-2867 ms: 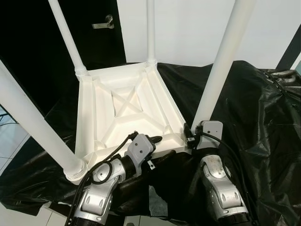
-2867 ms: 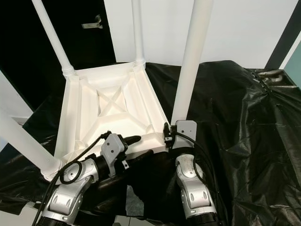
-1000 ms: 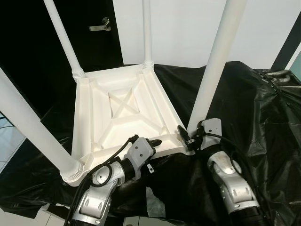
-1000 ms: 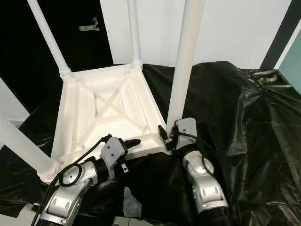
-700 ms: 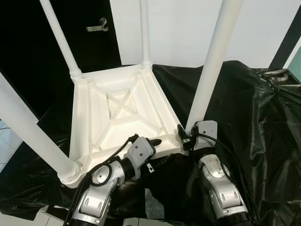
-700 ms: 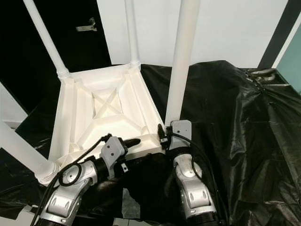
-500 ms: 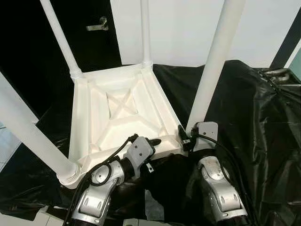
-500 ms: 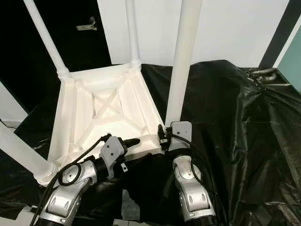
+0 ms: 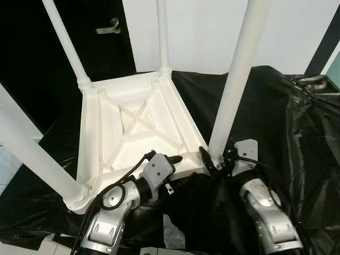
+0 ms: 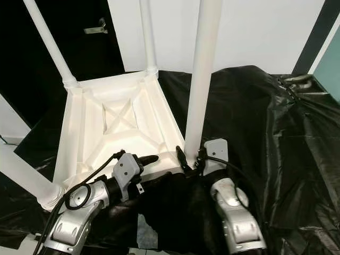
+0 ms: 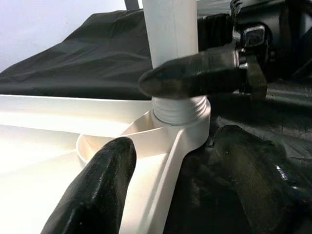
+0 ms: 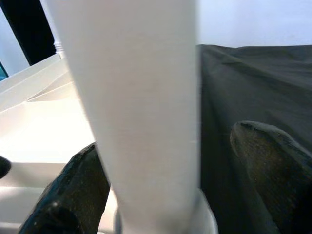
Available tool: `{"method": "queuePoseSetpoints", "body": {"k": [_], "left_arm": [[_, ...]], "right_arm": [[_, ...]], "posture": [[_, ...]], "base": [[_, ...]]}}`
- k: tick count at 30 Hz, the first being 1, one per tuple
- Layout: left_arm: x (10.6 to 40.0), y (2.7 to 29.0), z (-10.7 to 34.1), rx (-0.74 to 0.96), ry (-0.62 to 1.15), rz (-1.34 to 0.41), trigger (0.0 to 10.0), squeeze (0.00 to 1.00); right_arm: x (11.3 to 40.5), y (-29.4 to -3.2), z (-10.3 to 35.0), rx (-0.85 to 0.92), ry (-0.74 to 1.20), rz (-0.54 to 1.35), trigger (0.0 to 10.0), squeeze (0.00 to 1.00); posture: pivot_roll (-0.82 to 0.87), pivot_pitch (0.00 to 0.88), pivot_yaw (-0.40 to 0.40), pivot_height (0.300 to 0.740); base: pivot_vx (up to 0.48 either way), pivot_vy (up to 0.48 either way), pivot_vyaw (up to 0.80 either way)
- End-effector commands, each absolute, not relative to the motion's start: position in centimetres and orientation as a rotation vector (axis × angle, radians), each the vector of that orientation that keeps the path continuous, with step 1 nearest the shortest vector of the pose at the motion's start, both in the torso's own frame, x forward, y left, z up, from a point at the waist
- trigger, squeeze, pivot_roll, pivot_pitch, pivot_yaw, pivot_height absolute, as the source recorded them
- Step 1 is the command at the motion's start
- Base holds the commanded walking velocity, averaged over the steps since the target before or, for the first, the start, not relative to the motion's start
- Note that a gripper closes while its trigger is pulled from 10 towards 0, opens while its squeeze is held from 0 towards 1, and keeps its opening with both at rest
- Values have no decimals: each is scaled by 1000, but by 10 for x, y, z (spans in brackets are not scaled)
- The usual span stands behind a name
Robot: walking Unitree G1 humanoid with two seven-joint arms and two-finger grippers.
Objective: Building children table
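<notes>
Lying upside down on the black sheet (image 9: 281, 117) over the bench, the children table (image 9: 135, 127) has its four legs pointing up, probably so each leg can be screwed into its corner socket. The right pincer (image 9: 212, 157) is at the base of the near right leg (image 9: 234, 85), its fingers (image 12: 78, 195) open on both sides of it; whether they press it, I cannot tell. The left pincer (image 9: 171, 162) straddles the near rim, open, forearm lying low and bent inward.
</notes>
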State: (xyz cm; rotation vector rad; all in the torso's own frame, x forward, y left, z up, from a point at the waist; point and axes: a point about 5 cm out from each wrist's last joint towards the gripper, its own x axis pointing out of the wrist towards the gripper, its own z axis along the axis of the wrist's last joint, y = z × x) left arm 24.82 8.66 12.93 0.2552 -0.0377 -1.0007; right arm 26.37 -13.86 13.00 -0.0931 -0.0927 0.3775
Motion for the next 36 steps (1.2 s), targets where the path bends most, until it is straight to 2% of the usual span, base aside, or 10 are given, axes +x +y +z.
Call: {"method": "queuePoseSetpoints", "body": {"k": [1, 8, 16, 17, 18, 20, 21, 36], "left_arm": [[247, 88, 127, 251, -28, -968, 10000, 0], [247, 91, 127, 262, -19, -979, 10000, 0], [246, 90, 127, 257, -19, -970, 10000, 0], [246, 90, 126, 256, -18, -968, 10000, 0], [245, 90, 126, 254, -17, -965, 10000, 0], [245, 90, 126, 254, -17, -963, 10000, 0], [245, 89, 126, 253, -17, -962, 10000, 0], [251, 89, 128, 254, -31, -955, 10000, 0]], "right_arm": [[266, -137, 132, -89, -105, 453, 10000, 0], [282, -134, 132, -170, -87, 627, 10000, 0], [292, -133, 124, -229, -50, 717, 10000, 0], [293, -134, 122, -236, -45, 725, 6980, 0], [293, -135, 121, -241, -43, 736, 1176, 0], [293, -135, 121, -243, -43, 746, 1176, 0], [294, -136, 121, -245, -43, 749, 0, 0], [294, -146, 116, -207, -31, 682, 0, 0]], "posture": [[35, 0, 63, 740], [48, 0, 63, 740], [60, 0, 56, 740], [62, 0, 53, 740], [62, 0, 51, 740], [62, 0, 51, 740], [61, 0, 50, 740], [45, 0, 49, 740]], "base": [[0, 0, 0], [0, 0, 0], [0, 0, 0], [0, 0, 0], [0, 0, 0], [0, 0, 0], [0, 0, 0], [0, 0, 0]]}}
